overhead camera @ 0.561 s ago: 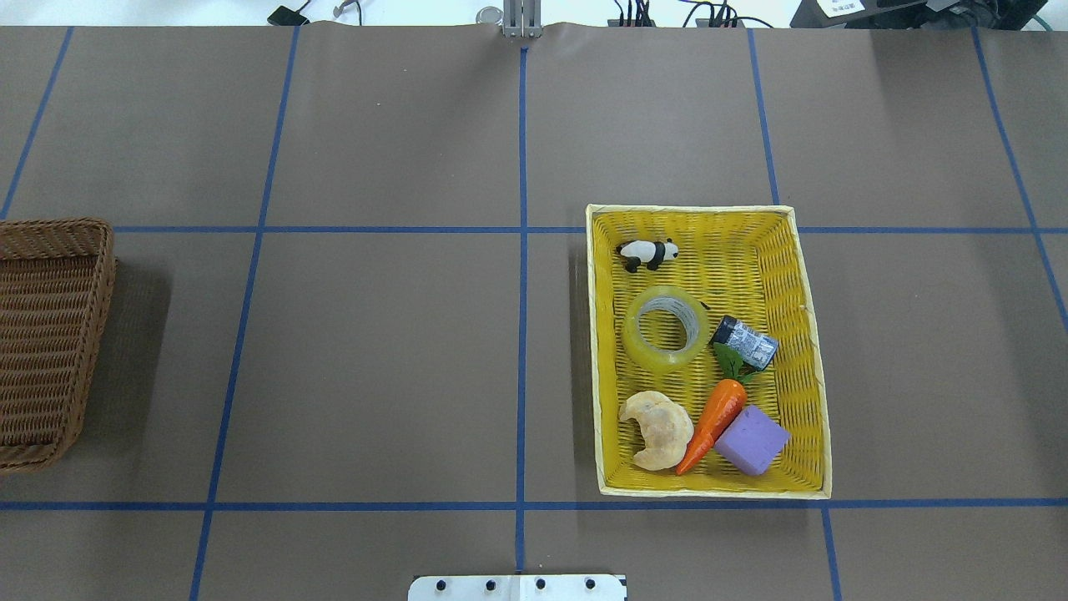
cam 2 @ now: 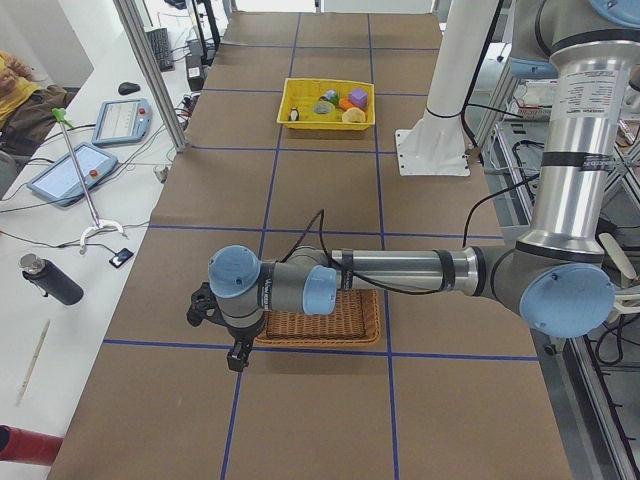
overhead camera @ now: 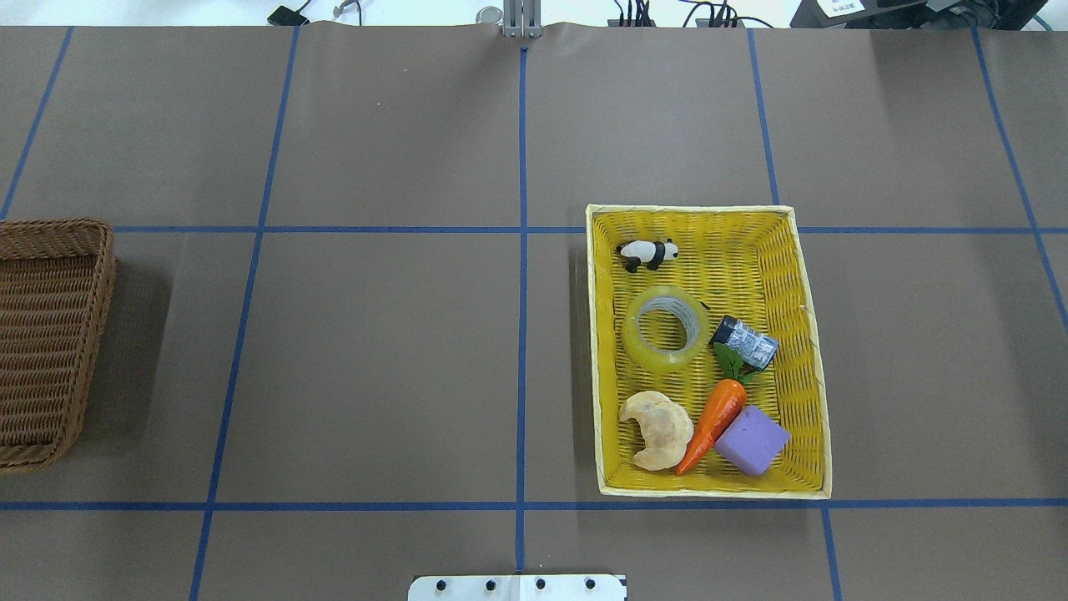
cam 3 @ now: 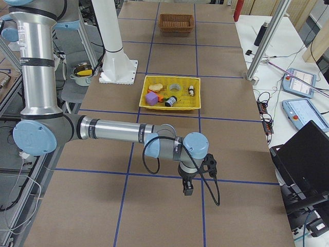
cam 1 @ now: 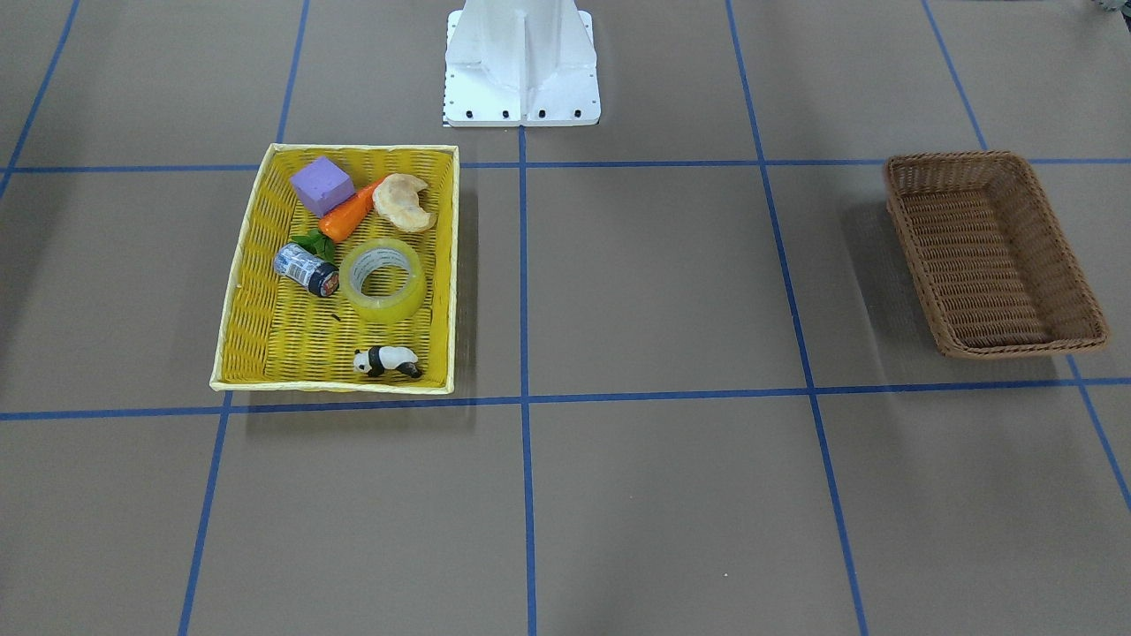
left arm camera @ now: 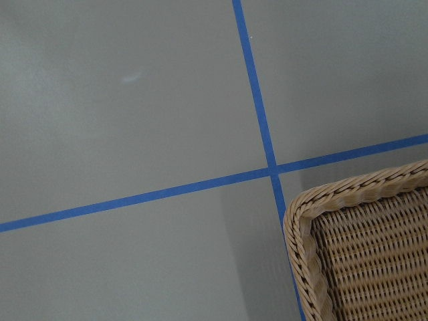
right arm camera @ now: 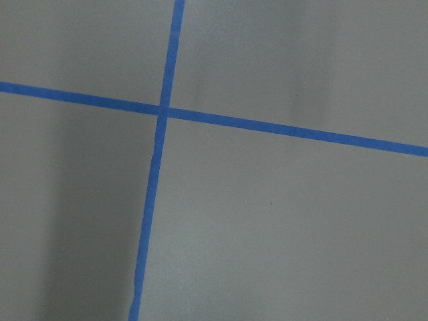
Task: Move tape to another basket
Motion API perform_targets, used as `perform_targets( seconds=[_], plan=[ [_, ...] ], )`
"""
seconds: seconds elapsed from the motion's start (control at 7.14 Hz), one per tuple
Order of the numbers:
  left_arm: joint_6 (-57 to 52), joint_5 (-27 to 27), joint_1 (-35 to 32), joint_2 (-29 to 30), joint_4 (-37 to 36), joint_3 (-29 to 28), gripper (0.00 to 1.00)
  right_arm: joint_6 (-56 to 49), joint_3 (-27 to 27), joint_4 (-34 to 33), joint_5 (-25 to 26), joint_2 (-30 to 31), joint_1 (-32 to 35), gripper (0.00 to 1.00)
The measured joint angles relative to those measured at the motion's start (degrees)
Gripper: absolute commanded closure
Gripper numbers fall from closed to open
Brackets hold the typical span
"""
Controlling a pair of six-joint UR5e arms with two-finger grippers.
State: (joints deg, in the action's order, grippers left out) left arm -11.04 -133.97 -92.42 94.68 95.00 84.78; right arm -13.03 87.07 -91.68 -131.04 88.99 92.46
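The tape [overhead camera: 666, 328], a translucent yellowish roll, lies flat in the middle of the yellow basket [overhead camera: 692, 209]; it also shows in the front view [cam 1: 383, 280]. The empty dark brown wicker basket [overhead camera: 50, 334] stands at the table's left edge, at the right in the front view [cam 1: 990, 256]. Both grippers are out of the overhead and front views. In the left side view my left gripper [cam 2: 236, 358] hangs beside the brown basket [cam 2: 330, 322]. In the right side view my right gripper [cam 3: 187, 189] hangs over bare table, well short of the tape [cam 3: 175, 87]. I cannot tell whether either is open or shut.
The yellow basket [cam 1: 336, 150] also holds a toy panda [overhead camera: 648, 253], a small dark can [overhead camera: 744, 341], a carrot [overhead camera: 713, 421], a croissant [overhead camera: 657, 430] and a purple block [overhead camera: 753, 440]. The robot's white base [cam 1: 521, 62] stands at the table's near edge. Blue tape lines grid the brown table.
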Motion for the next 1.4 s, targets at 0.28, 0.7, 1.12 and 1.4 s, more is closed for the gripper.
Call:
perform_targets(
  seconds=[0.28,0.7,1.12,1.4],
  plan=[
    [0.1,0.0,0.0,0.1,0.1,0.5,0.01,0.5,0.3,7.3,0.0,-0.7,-0.1,0.00],
    [0.1,-0.2,0.0,0.2,4.5,1.6,0.01,2.7,1.4,20.4,-1.4,-1.9,-5.7,0.00],
    [4.2,-0.3,0.0,1.1,13.4,0.8,0.01,11.3,7.0,27.9,-1.9,-4.6,-14.5,0.00],
    [6.3,-0.4,0.0,1.0,14.5,0.8,0.01,22.8,13.9,28.4,-1.4,-5.1,-22.2,0.01]
  ],
)
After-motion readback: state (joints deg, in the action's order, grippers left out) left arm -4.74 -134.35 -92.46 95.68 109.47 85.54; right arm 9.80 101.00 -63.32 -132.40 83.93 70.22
